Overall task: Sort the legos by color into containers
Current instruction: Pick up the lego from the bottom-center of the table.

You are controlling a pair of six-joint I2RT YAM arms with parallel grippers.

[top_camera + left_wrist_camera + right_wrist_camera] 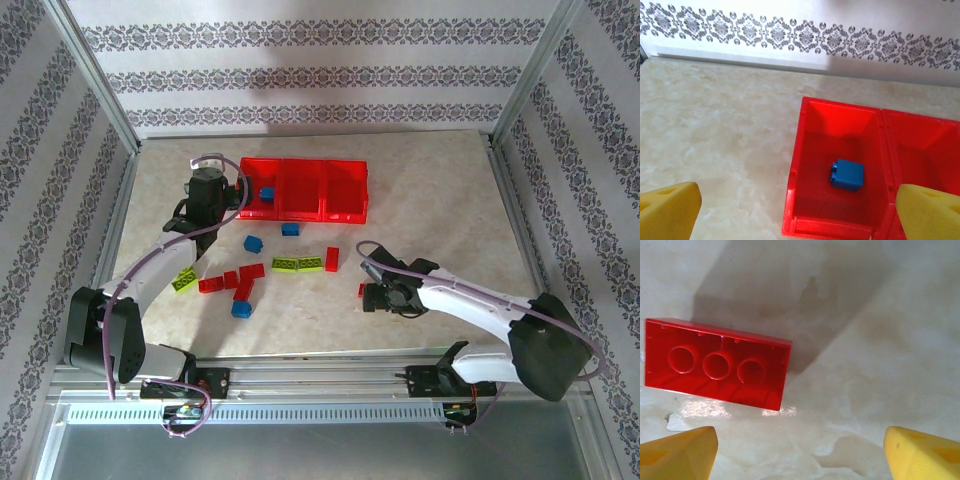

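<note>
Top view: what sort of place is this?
Likely a robot test booth: a table boxed by a metal frame and patterned walls, with left arm and right arm bolted at its edge.

Top: high, rearward. Wrists: close, downward. Tray [345, 190] shared top/left.

Blue lego [847, 175] in tray [840, 117] (L end).

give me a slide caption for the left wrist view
Open left gripper facing the red tray, one blue brick lying in its end compartment
</note>
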